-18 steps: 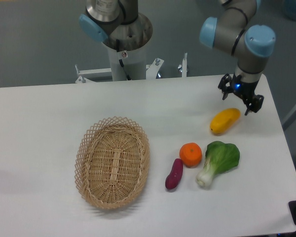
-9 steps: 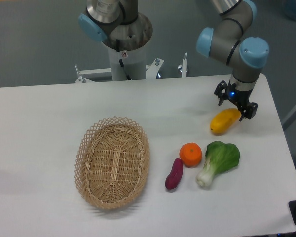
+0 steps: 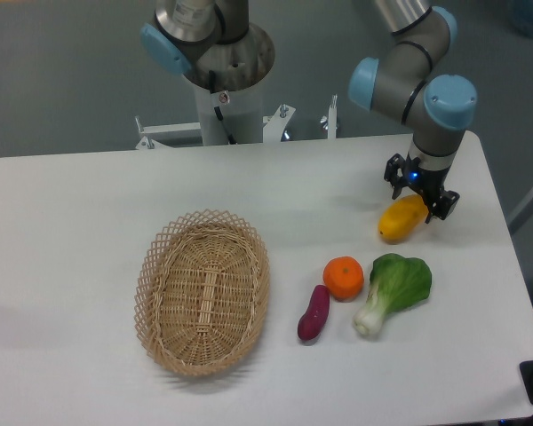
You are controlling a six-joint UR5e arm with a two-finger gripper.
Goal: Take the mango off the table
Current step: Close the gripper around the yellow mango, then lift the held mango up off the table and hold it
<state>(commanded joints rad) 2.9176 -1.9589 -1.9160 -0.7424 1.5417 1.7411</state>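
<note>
So the gripper (image 3: 419,192) has slid left and dropped a bit since the earlier frame, and now sits right over the upper end of the mango (image 3: 401,220), fingers spread either side of it. The mango lies on the table (image 3: 89,213) in the right half of the frame, above the orange (image 3: 344,277) and bok choy (image 3: 396,288). Wicker basket (image 3: 202,291) is lower left.

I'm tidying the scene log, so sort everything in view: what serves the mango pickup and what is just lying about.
Belongs to the job:
mango
gripper, open, fingers straddling the mango's far end
table

Just lying about:
orange
sweet potato
bok choy
basket
</note>
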